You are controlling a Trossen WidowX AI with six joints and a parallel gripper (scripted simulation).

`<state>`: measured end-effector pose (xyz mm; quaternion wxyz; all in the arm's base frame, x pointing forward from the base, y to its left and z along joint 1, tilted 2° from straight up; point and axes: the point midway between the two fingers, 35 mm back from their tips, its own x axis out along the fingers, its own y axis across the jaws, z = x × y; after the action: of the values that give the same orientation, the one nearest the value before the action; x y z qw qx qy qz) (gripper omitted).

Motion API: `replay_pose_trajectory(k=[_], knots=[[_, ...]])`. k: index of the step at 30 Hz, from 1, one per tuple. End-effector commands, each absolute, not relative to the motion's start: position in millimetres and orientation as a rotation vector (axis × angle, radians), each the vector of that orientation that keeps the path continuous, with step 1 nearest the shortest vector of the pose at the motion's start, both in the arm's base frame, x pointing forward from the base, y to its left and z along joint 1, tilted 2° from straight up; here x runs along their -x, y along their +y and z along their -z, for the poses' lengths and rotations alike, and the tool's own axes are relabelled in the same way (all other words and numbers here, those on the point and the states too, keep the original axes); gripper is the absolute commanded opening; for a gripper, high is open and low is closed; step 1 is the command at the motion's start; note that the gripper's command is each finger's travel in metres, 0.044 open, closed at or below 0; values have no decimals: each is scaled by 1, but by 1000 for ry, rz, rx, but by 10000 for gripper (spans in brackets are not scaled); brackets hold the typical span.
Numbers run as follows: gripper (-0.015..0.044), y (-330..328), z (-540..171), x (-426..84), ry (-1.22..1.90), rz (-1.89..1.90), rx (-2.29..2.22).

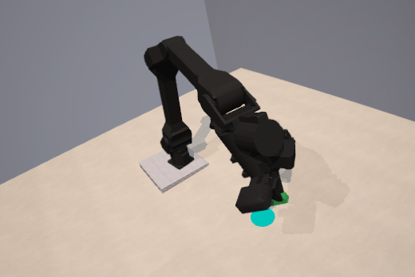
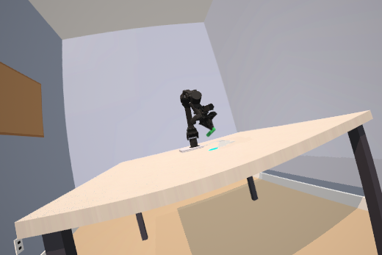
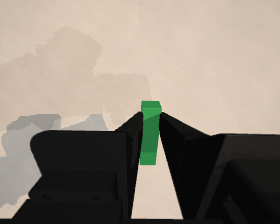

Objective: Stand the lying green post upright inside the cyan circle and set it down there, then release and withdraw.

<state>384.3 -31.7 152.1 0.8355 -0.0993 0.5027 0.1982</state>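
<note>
The green post point(image 1: 284, 198) point(image 2: 210, 132) point(image 3: 149, 137) is held off the table, tilted between lying and upright in the exterior view. My gripper point(image 1: 278, 199) point(image 2: 212, 128) point(image 3: 150, 116) is shut on it, one finger on each side in the wrist view. The cyan circle point(image 1: 262, 218) point(image 2: 213, 149) lies flat on the table, below the post in the exterior view and just in front of the gripper in the top view. The circle does not show in the wrist view. Much of the post is hidden behind the gripper in the top view.
The arm's base stands on a light grey plate point(image 1: 160, 180) point(image 2: 182, 151), left of and behind the circle in the top view. The arm's shadows fall on the wooden table point(image 1: 120, 232) point(image 2: 147, 181) beside the gripper. Walls stand beyond the table's far edges.
</note>
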Motion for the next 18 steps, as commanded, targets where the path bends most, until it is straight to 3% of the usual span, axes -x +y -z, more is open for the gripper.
replay_pose_trajectory(k=[1,18], knots=[[23,-33,-153,-385,1034,-414,190],[23,-38,-150,-394,925,-407,131]])
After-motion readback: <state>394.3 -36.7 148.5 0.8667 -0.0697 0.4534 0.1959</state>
